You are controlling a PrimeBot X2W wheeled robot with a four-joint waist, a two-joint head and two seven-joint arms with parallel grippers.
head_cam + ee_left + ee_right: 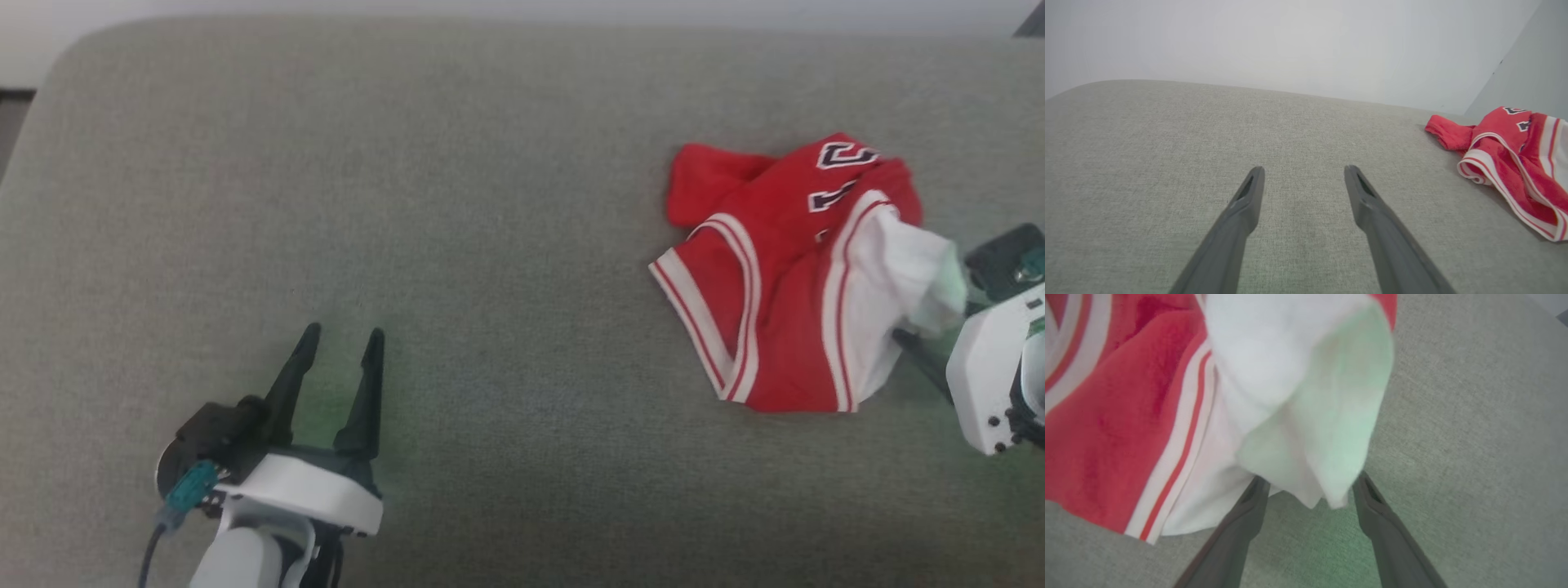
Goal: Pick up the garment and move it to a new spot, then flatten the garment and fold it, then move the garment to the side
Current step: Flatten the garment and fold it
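The garment (pixel 784 278) lies crumpled on the right side of the grey fabric surface (pixel 490 245), red with striped trim, part of a black number on top and a white sleeve (pixel 906 261) pointing right. In the right wrist view my right gripper (pixel 1310 485) is open, and the sleeve (pixel 1306 396) drapes down over its fingertips, its hem hanging between them. My left gripper (pixel 343 336) stands open over bare fabric at the lower left, far from the garment. In the left wrist view the left gripper (pixel 1303 173) holds nothing, and the garment (pixel 1506 163) lies off to its right.
The surface has a rounded far-left corner (pixel 90 49) and a far edge against a pale wall (pixel 1290 41). My right arm's white housing (pixel 992 367) sits at the right border, beside the sleeve.
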